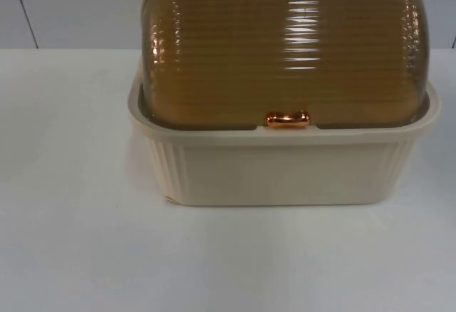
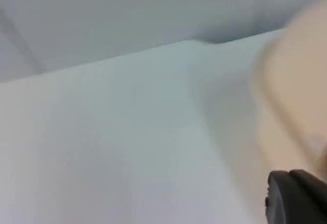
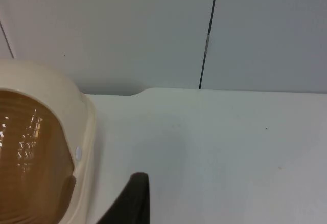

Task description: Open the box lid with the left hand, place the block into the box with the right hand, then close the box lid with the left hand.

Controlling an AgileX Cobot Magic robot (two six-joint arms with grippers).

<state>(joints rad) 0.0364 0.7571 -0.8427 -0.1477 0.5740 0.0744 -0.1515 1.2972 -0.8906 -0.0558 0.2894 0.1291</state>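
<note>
White table top [image 1: 71, 255] lies bare nearest the camera, running back to one cream box [image 1: 285, 169] that stands square across the middle of the scene. Its ribbed walls rise to a broad rim, and one amber, ridged dome lid [image 1: 285, 48] sits shut down inside that rim. One copper-coloured handle [image 1: 288, 120] rests at the lid's near edge, touching the rim at its centre. Behind the box, the grey partition wall [image 1: 71, 13] closes off the far end of the table, its panels split by dark seams.

Left gripper [image 2: 296, 196] hovers over the table just beside the box's left wall, its black fingertip apart from the cream plastic; its fingers are pressed together, and it holds nothing that can be seen. Right gripper [image 3: 130, 201] hangs near the box's right end, beside the cream frame of the lid, touching nothing; its opening cannot be told.
</note>
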